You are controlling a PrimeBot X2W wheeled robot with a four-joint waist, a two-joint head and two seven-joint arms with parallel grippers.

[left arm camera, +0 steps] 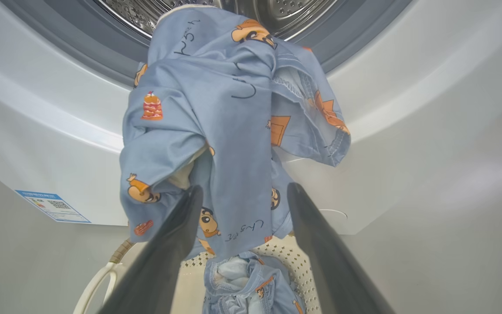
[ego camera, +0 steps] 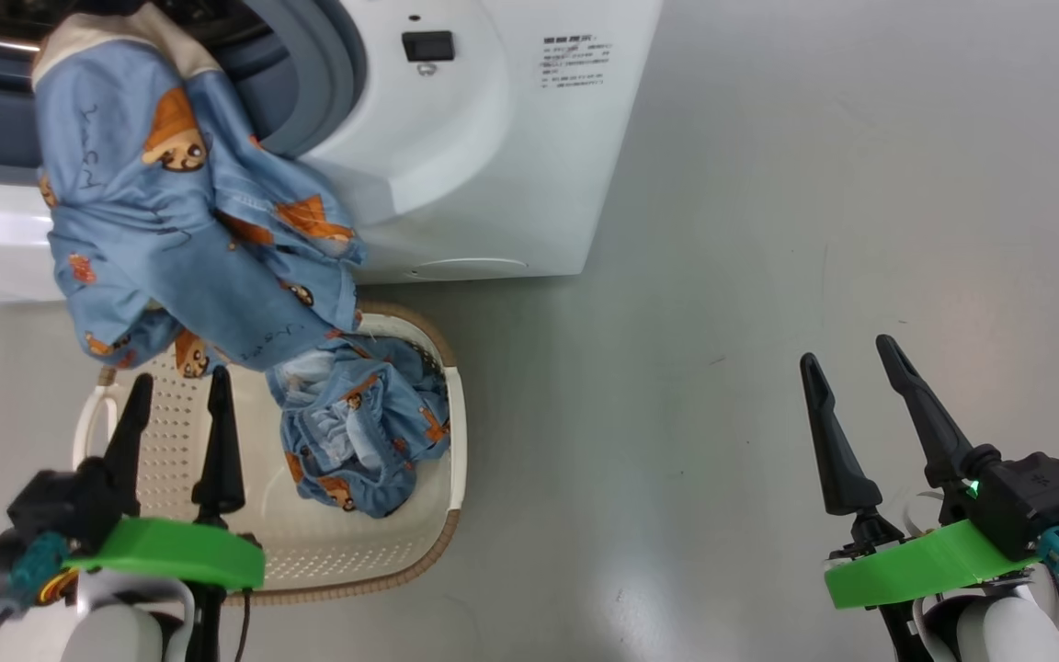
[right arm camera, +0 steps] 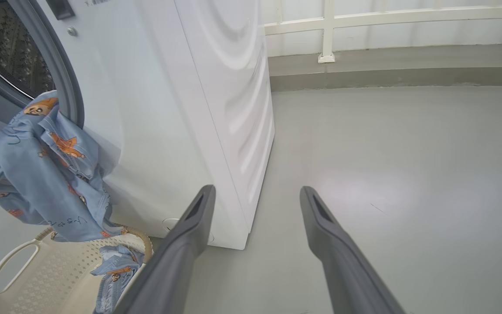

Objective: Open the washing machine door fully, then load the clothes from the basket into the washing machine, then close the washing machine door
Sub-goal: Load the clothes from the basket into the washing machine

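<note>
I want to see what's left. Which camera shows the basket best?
Head view: it looks down on the basket, nearly whole. Left wrist and right wrist views catch one handle and some holed floor.

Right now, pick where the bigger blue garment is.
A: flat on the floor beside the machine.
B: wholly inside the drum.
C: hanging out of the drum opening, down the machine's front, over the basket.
C: the bigger garment drapes from the drum opening down the washing machine front, its lower end over the basket, where a second garment lies.
</note>
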